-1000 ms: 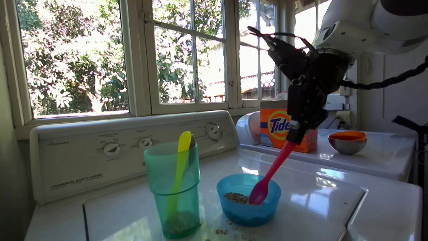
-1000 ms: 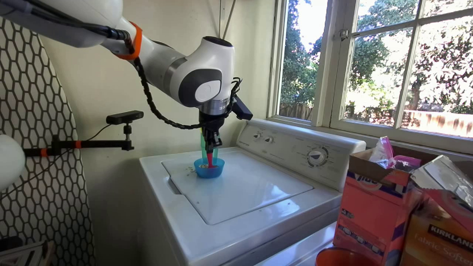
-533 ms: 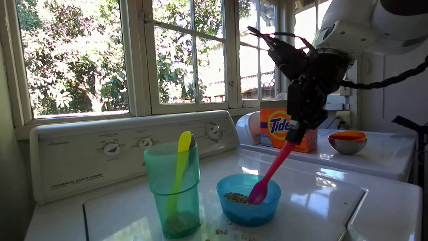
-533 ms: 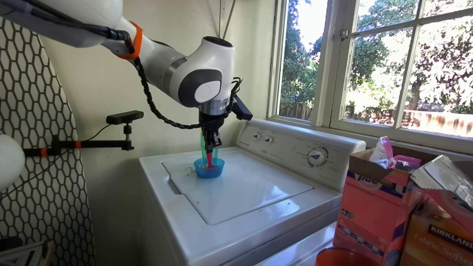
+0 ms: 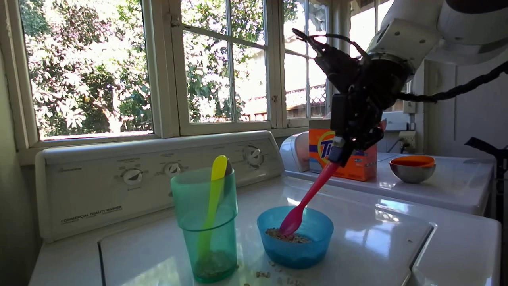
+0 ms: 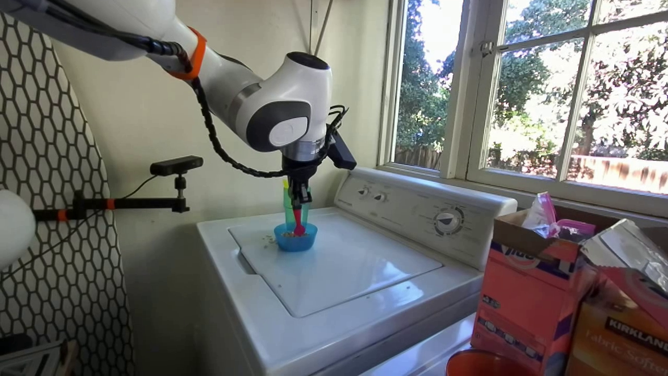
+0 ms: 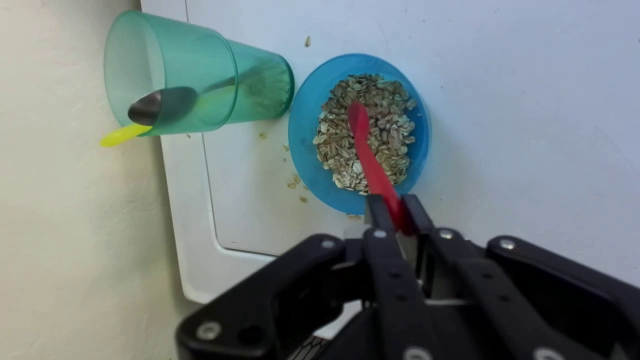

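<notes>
A pinkish-red plastic spoon [image 5: 311,194] slants down into a round, translucent blue plastic bowl [image 5: 295,256], its rounded end over a layer of pale, flat oat flakes [image 7: 395,130]. Whether that end touches the flakes is hard to tell. The black two-fingered gripper [image 7: 395,210] is closed on the upper part of the spoon's handle, one finger against each side. The bowl stands upright on the smooth top of a white washing machine [image 6: 344,271].

Just beside it is a tall, translucent green plastic tumbler [image 5: 188,202], also upright, with a little pale matter at the bottom. A bright yellow plastic handle [image 5: 219,169] and a dark, shiny spoon [image 7: 145,107] lean inside the tumbler, their upper ends above its rim. Stray flakes [image 5: 262,274] lie near the bowl and the tumbler.

At the back of the machine rises a white control panel with round knobs [image 5: 133,176]. On the neighbouring white appliance [image 5: 448,186] sit an orange cardboard Tide box [image 5: 359,169] and a silvery round bowl [image 5: 412,175], orange inside. In an exterior view, a brown-and-orange Kirkland box [image 6: 616,334] stands beside the Tide box. White-framed windows [image 5: 162,71] show sunlit foliage.
</notes>
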